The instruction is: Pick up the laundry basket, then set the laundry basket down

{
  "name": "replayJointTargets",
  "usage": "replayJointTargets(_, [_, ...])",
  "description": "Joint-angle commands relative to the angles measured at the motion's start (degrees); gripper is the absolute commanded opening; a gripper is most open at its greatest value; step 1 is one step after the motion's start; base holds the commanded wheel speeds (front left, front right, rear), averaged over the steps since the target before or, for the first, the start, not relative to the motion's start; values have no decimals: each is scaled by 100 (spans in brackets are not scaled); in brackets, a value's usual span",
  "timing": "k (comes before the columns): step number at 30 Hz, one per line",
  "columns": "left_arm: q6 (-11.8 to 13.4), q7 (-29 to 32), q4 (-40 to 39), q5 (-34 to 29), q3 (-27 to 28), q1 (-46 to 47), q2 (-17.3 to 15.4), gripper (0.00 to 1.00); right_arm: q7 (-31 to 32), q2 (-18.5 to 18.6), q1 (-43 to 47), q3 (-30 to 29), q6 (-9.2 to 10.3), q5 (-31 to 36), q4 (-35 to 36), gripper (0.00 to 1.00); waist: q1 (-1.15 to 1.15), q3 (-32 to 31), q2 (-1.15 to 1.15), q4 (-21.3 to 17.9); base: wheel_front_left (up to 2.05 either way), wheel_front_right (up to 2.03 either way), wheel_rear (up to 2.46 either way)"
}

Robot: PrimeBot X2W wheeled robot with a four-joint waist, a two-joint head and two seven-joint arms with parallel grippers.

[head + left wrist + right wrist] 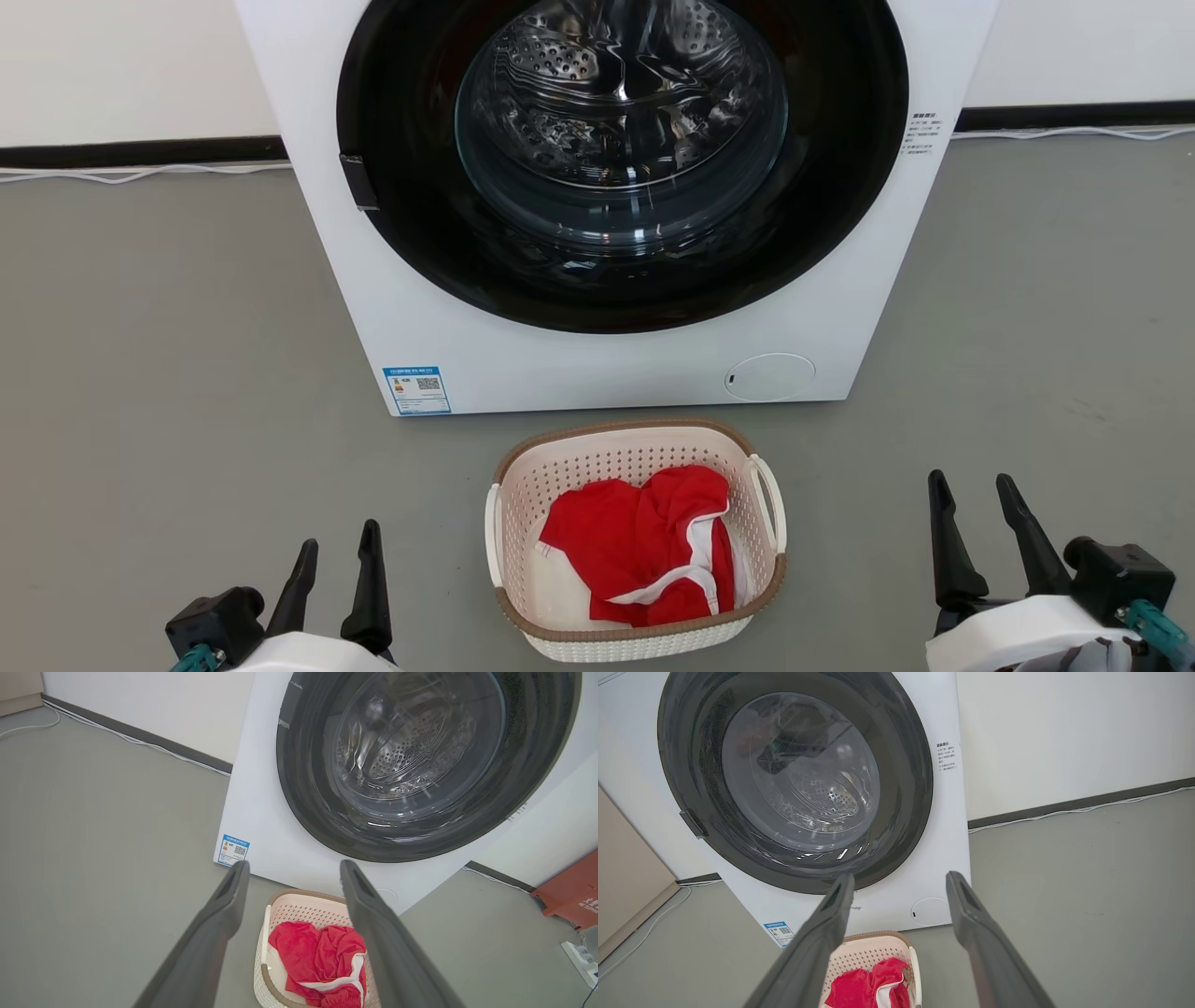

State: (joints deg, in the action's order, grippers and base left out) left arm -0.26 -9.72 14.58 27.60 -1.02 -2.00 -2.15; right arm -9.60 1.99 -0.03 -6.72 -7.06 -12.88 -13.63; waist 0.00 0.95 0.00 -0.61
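**A:** Where is the laundry basket (611, 429)?

**B:** It is upright on the grey floor (187, 373), close in front of the washing machine (560, 364), below the middle of the round door (621, 159). I cannot tell whether its far rim touches the machine's base.

**A:** Is there anything in it?

**B:** There is a crumpled red garment (644, 541) with white trim, which lies across the middle of the basket. The white loop handles (770, 504) stand at the two short ends, and nothing is on them.

**A:** And the left gripper (339, 539)?

**B:** It is farther out from the machine than the basket, off the machine's left front corner. Its two dark fingers are spread with nothing between them, and they point towards the machine. It is well apart from the basket.

**A:** And the right gripper (971, 481)?

**B:** It is likewise out from the machine, past its right front corner. The fingers are parted and hold nothing, and bare floor lies between them and the basket.

**A:** What about the machine itself?

**B:** The door is closed, and the metal drum (616, 84) shows through the glass. A blue-edged sticker (417, 389) is at the lower left of the machine's front, and a round cap (770, 377) is at the lower right. Behind the machine a white cable (140, 174) runs along the foot of the wall.
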Motion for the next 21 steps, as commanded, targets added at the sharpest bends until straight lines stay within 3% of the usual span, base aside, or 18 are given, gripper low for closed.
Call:
replayJointTargets(1, [50,-105,-191,-226,103,135,-57,100,-122,74,-156,137,-34,269,124,100,0,7,0,3,0,0,0])
replayJointTargets(21, [189,-445,-246,-1617,62,79,-70,100,-458,86,-182,-10,-41,1616,43,100,0,37,0,-14,0,0,0])
